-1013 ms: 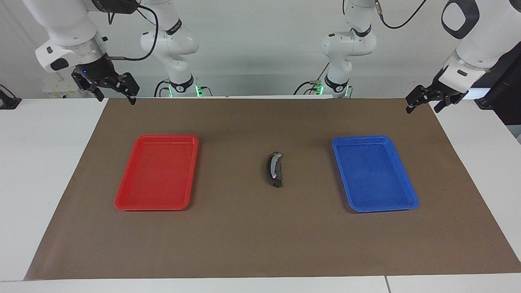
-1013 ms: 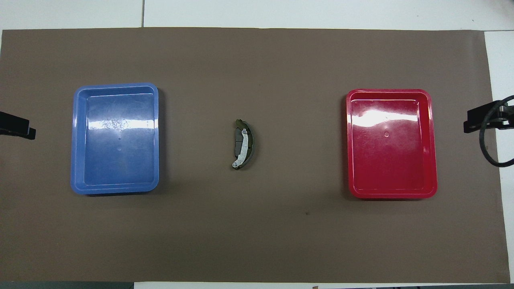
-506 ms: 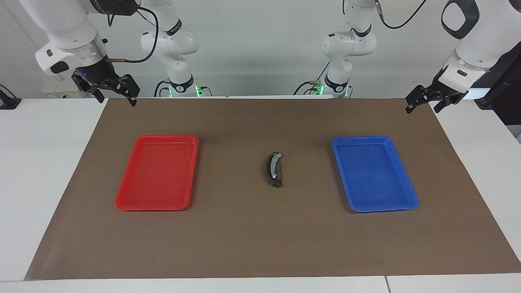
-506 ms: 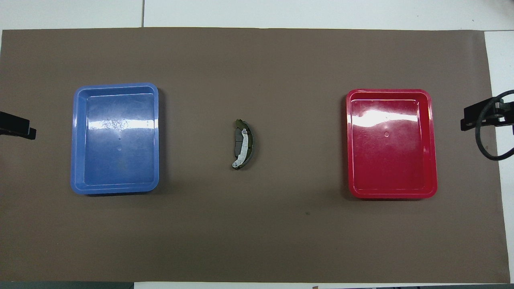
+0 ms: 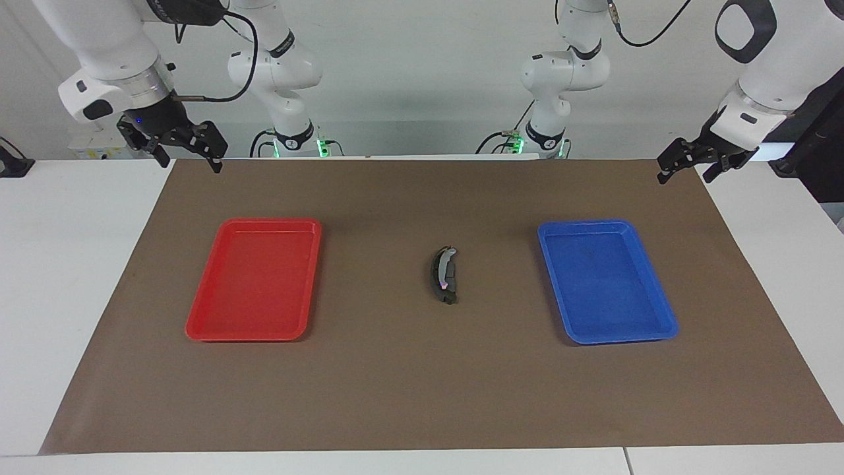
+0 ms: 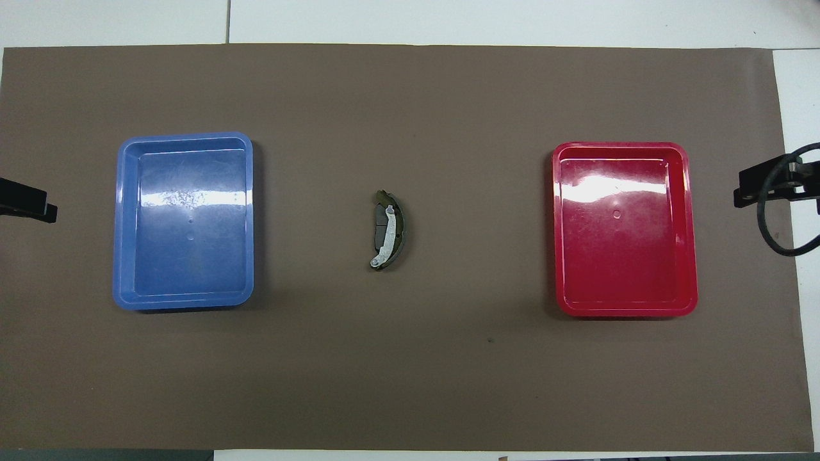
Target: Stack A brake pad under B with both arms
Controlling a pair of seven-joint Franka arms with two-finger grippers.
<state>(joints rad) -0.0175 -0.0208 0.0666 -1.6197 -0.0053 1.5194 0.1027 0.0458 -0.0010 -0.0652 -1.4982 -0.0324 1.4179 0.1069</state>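
Note:
B (image 6: 400, 225), the dark arc with a silver strip (image 6: 386, 239), lies at the middle of the brown mat between the two trays. It also shows in the facing view (image 5: 438, 276). A brake pad (image 6: 380, 224) shows as a small flat grey piece under B's inner curve, mostly covered. My right gripper (image 5: 188, 158) is open and empty, raised over the mat's edge at the right arm's end. My left gripper (image 5: 686, 175) is open and empty, raised over the mat's edge at the left arm's end. Both are well apart from the stack.
A red tray (image 5: 204, 316) lies on the mat toward the right arm's end and a blue tray (image 5: 663, 316) toward the left arm's end, both empty. The brown mat (image 5: 422, 396) covers most of the white table.
My right gripper has shifted very slightly. The left gripper, the stacked pieces and the trays have not moved.

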